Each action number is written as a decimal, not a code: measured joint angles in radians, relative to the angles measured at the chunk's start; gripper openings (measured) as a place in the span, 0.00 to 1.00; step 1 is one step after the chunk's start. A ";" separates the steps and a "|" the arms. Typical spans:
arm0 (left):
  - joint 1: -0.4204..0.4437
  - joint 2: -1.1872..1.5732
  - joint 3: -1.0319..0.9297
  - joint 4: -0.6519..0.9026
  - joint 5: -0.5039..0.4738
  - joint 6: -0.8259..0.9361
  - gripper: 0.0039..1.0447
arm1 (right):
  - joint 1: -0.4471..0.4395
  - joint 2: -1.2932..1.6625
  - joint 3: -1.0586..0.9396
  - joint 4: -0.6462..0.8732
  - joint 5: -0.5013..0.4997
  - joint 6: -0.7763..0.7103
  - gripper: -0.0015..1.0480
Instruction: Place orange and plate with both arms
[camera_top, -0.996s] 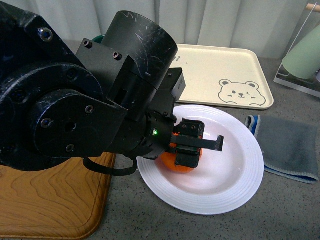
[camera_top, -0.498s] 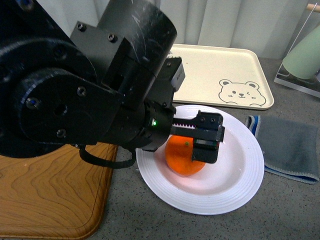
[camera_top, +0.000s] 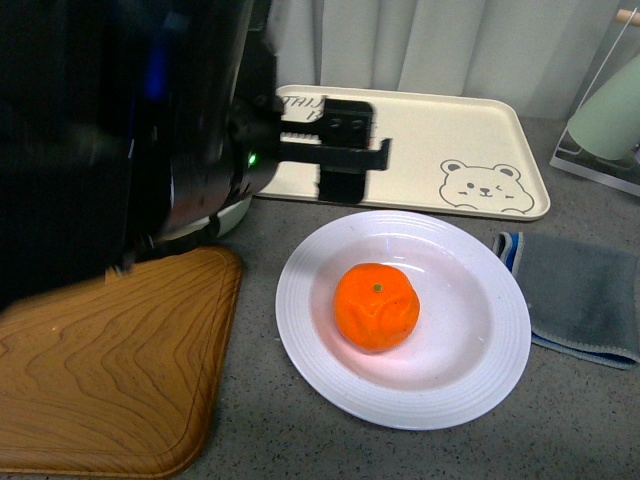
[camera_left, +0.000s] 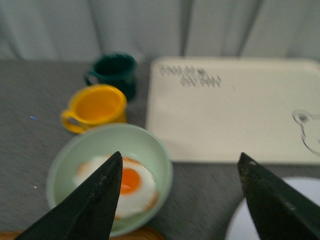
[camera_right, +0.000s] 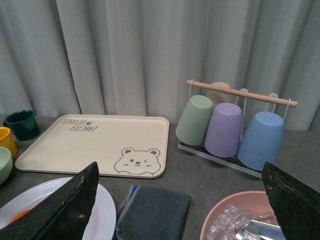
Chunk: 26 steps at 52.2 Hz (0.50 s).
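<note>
The orange (camera_top: 376, 306) sits free in the plate (camera_top: 480, 372), the left gripper (camera_left: 180, 157) hovers wide open near the tray (camera_top: 430, 130), and the right gripper (camera_right: 180, 167) is even wider.

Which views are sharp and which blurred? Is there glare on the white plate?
Front view: the left arm is smeared by blur, while the orange and the plate are sharp; the plate shows only a soft pink reflection beside the orange. Left wrist view: soft throughout, the fried egg and yellow mug fuzzy. Right wrist view: sharp, bear tray print crisp.
</note>
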<state>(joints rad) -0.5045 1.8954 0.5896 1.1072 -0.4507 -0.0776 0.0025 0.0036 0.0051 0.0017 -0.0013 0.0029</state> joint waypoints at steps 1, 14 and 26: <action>0.007 -0.006 -0.018 0.031 -0.003 0.006 0.64 | 0.000 0.000 0.000 0.000 0.000 0.000 0.91; 0.150 -0.276 -0.286 0.208 0.109 0.058 0.24 | 0.000 0.000 0.000 0.000 -0.001 0.000 0.91; 0.262 -0.517 -0.445 0.111 0.225 0.069 0.03 | 0.000 0.000 0.000 0.000 0.000 0.000 0.91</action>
<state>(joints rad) -0.2428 1.3781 0.1448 1.2186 -0.2260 -0.0090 0.0025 0.0036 0.0051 0.0017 -0.0013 0.0029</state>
